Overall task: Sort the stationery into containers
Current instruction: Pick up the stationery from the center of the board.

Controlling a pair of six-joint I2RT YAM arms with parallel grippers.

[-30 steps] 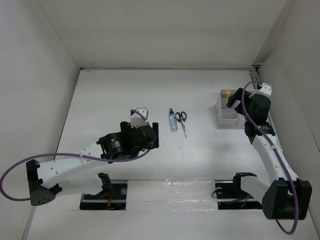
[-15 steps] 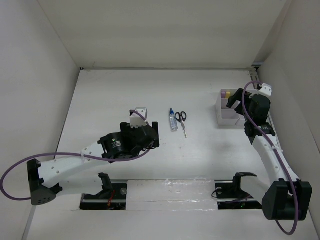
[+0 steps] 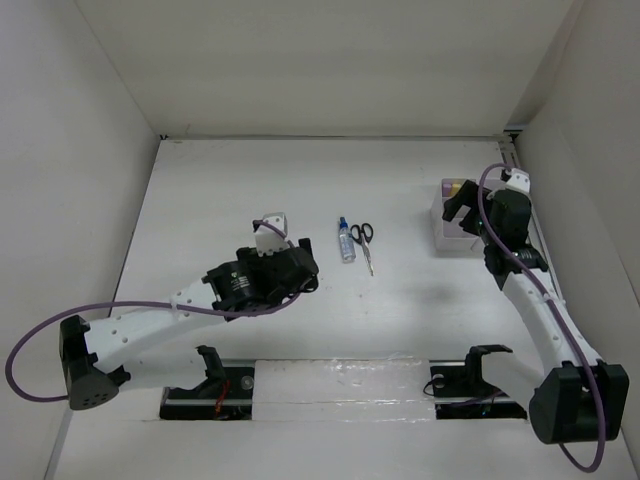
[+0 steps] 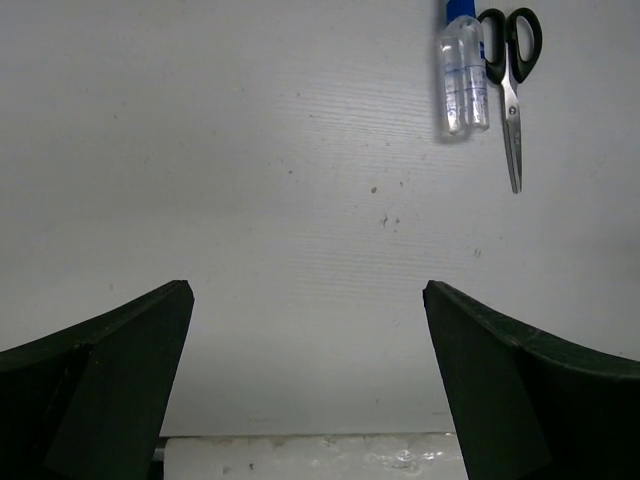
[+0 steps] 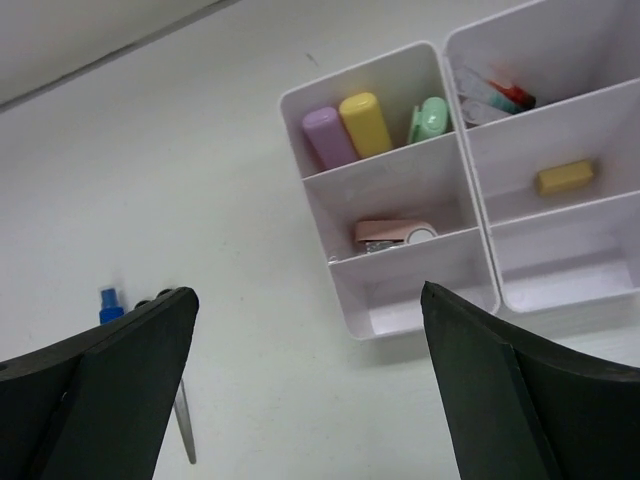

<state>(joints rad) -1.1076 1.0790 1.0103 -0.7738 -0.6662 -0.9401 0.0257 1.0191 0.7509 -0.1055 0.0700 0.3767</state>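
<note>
Where overhead blurs them, the right wrist shows organizer [image 5: 386,178] sticks [image 5: 365,122] (highlighters, perhaps), both end effectors [image 4: 305,295] [image 5: 308,295] wide.

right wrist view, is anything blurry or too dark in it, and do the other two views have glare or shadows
Right wrist: the fingers are dark, soft-edged shapes, while the organizer is evenly lit and clear. Left wrist: fingers equally dark, bottle and scissors sharp, a shiny strip at the bottom edge. Top external: even light, faint shadows on the table, glare along its near edge.
</note>
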